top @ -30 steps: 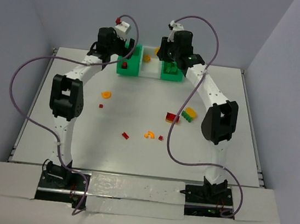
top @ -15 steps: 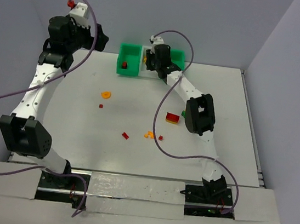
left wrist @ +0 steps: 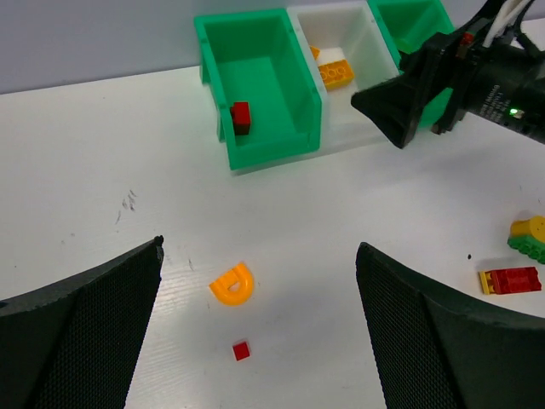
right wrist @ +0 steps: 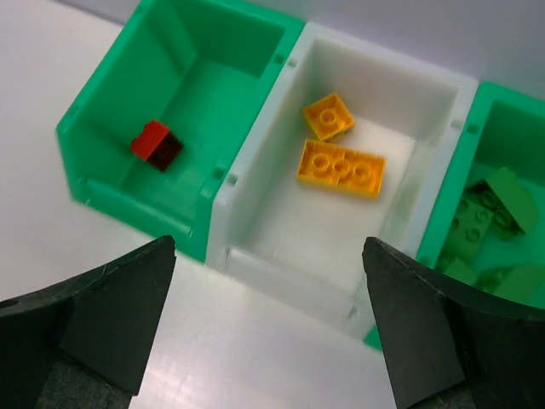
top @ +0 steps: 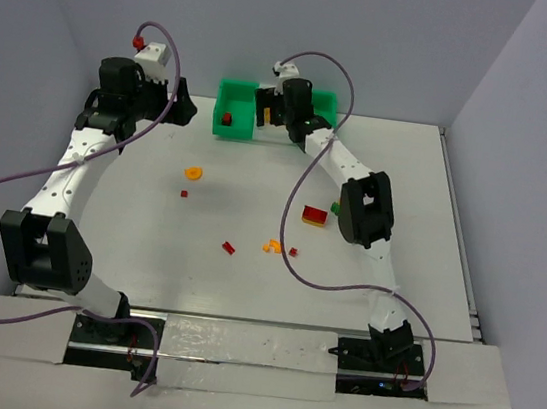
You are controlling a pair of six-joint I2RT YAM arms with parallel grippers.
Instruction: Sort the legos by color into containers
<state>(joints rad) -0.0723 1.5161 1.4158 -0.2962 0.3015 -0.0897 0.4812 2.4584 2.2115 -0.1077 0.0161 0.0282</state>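
Since half a second ago: left arm has swung inward and lower; the jaws of the right gripper (right wrist: pixel 269 243) have parted above the white bin (right wrist: pixel 247 204). Both grippers gape wide, holding nothing. The left gripper (left wrist: pixel 260 249) hangs over the table (top: pixel 426 194).

Bins: glossy moulded plastic, square, joined in a row.
- Left green bin (right wrist: pixel 136 209): one red brick (right wrist: pixel 156 145).
- White bin: square orange brick (right wrist: pixel 329 116), long studded orange brick (right wrist: pixel 341 168).
- Right green bin (right wrist: pixel 436 204): green bricks (right wrist: pixel 498 200).

Loose on the matt white table: orange curved piece (left wrist: pixel 232 284), tiny red piece (left wrist: pixel 242 350), red-and-yellow brick (left wrist: pixel 509 280).

Walls (top: pixel 396 39): plain grey.
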